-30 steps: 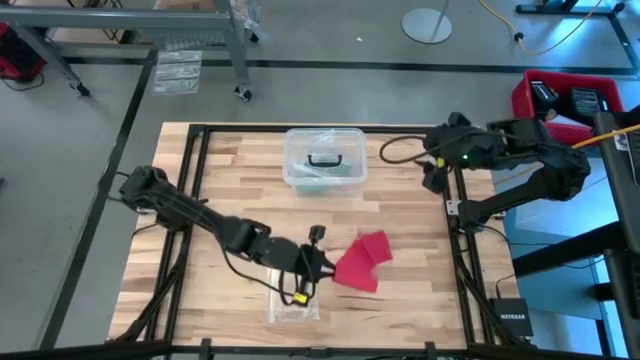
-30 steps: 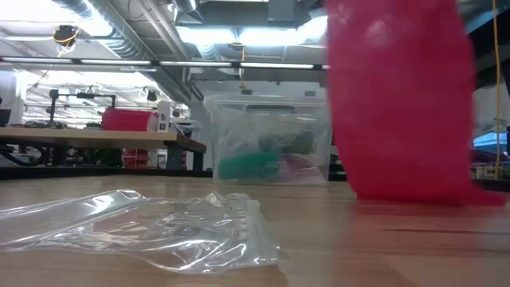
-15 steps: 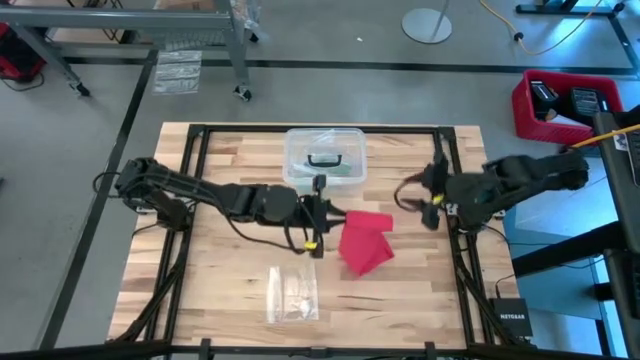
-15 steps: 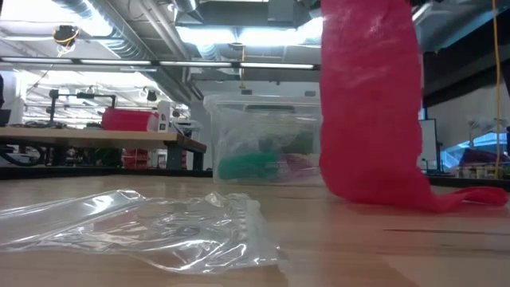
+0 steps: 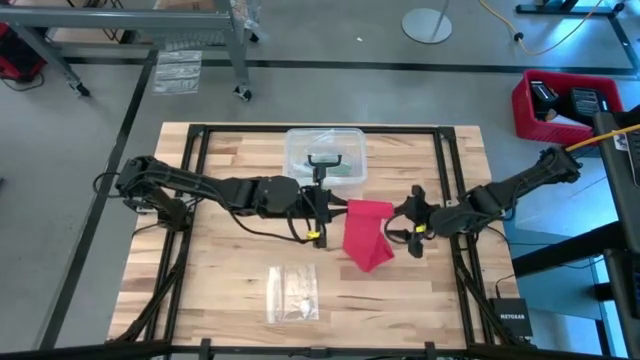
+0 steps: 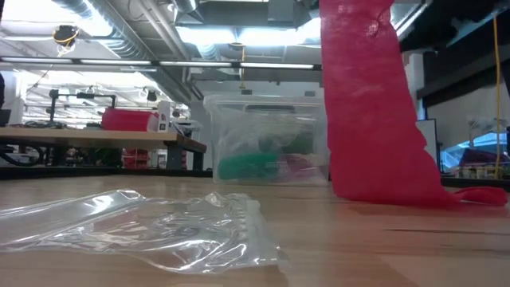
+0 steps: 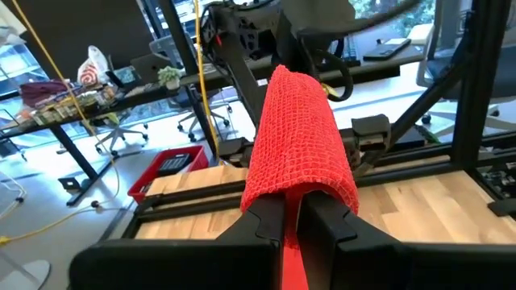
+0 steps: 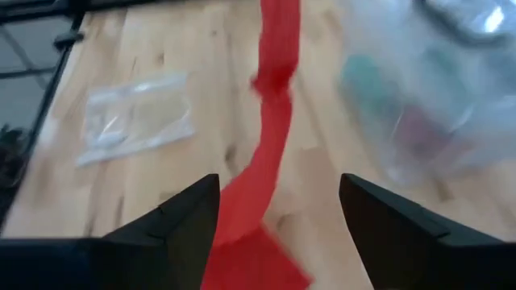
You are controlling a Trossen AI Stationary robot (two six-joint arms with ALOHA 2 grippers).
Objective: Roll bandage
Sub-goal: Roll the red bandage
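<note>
We have the left gripper (image 5: 326,207) pinched tight on one end of the bandage (image 5: 366,232), lifted above the middle of the surface (image 5: 230,280). The red strip hangs down from our fingers (image 7: 325,219) with its lower end trailing on the wood. Our right gripper (image 5: 412,222) sits just right of the strip, fingers (image 8: 403,229) spread wide and holding nothing. The clear box (image 5: 323,157) stands at the far side and the small plastic bag (image 5: 293,293) lies at the near side.

The risk, we judge, is that the soft hanging fabric swings or twists as we close in. Then the right fingers could catch one edge or miss, and the roll would start crooked.
</note>
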